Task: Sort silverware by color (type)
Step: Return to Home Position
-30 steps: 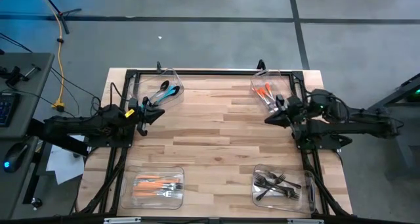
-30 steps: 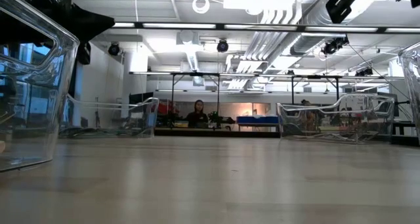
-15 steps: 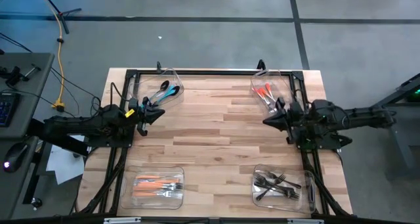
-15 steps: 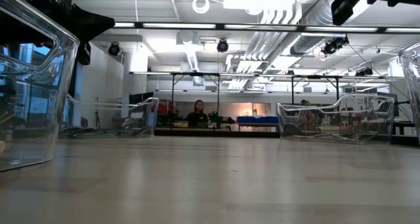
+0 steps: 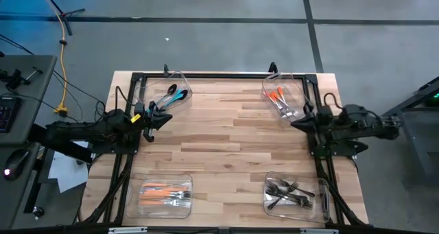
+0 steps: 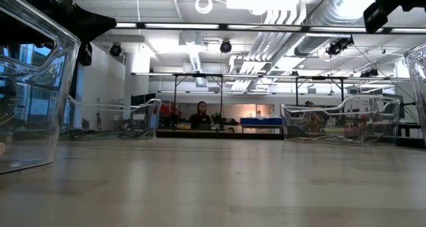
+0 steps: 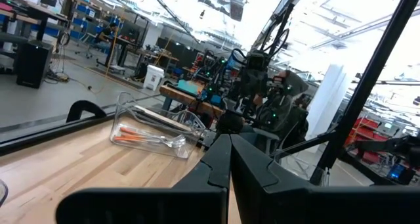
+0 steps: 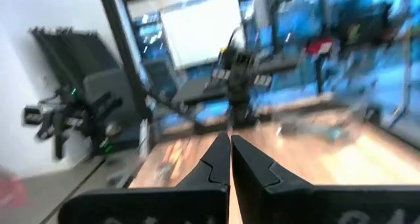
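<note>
The silverware lies sorted in four clear bins at the table's corners: teal-handled pieces (image 5: 170,95) far left, red-orange ones (image 5: 280,97) far right, orange ones (image 5: 164,193) near left, black ones (image 5: 291,193) near right. My left gripper (image 5: 167,117) hovers shut and holding nothing over the table's left side, pointing right. My right gripper (image 5: 295,123) is shut with nothing in it at the right side, just near of the far right bin, pointing left. The wrist views show each pair of fingers closed together, left gripper (image 7: 226,140) and right gripper (image 8: 230,140).
Bare wooden table top (image 5: 226,145) lies between the four bins. A black frame (image 5: 219,75) runs around the table's edges. In the low view, clear bin walls (image 6: 26,87) stand close at the left, and a person (image 6: 200,114) is far off in the room.
My right gripper has drawn back toward the table's right edge, away from the table's middle, staying shut and holding nothing. Nothing in the bins has moved.
</note>
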